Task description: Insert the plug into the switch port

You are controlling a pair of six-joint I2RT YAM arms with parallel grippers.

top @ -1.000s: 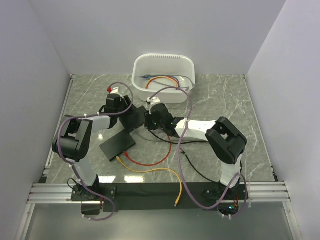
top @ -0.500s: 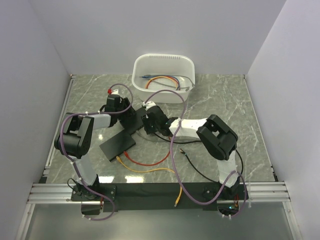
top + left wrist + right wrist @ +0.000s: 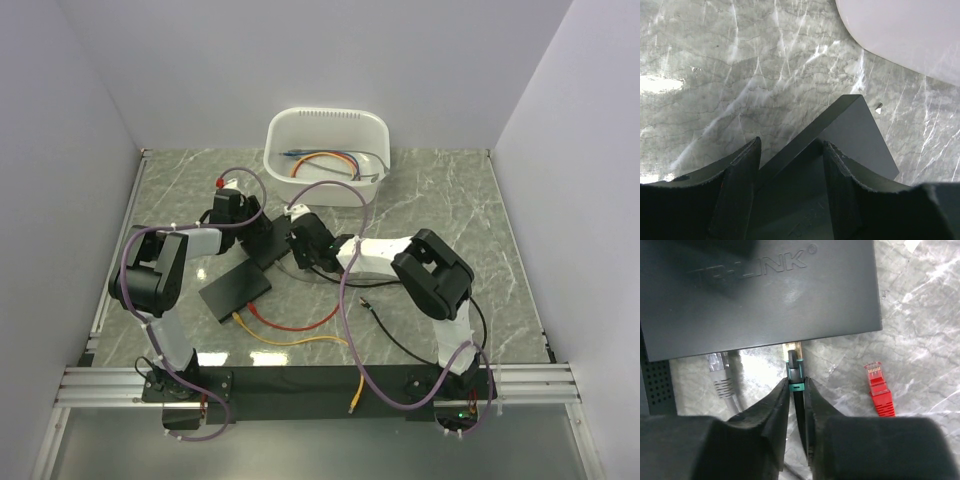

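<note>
From above, found the right gripper (image 3: 295, 245) lowered since a second before, elbow drawn in with it, and now close against the tilted black switch (image 3: 270, 243). Found the left gripper (image 3: 255, 225) lowered slightly too, at the switch's other side. Noted a second black box (image 3: 235, 290) flat on the marble table (image 3: 450, 190), a red cable (image 3: 300, 322) and a yellow cable (image 3: 300, 343) near it, and a white bin (image 3: 327, 122) behind, all lying as before.

Through the left wrist camera, saw both fingers (image 3: 742, 185) set either side of the switch (image 3: 850, 130), part open around its edge.

Through the right wrist camera, saw the gripper (image 3: 797, 390) clenched on the plug (image 3: 794, 367): black boot, green band, gold tip right at the switch's near edge. Could not tell whether seated. Noted a grey plug (image 3: 717, 365) at the same edge, further left, and a red plug (image 3: 879, 390) lying loose on the marble.
</note>
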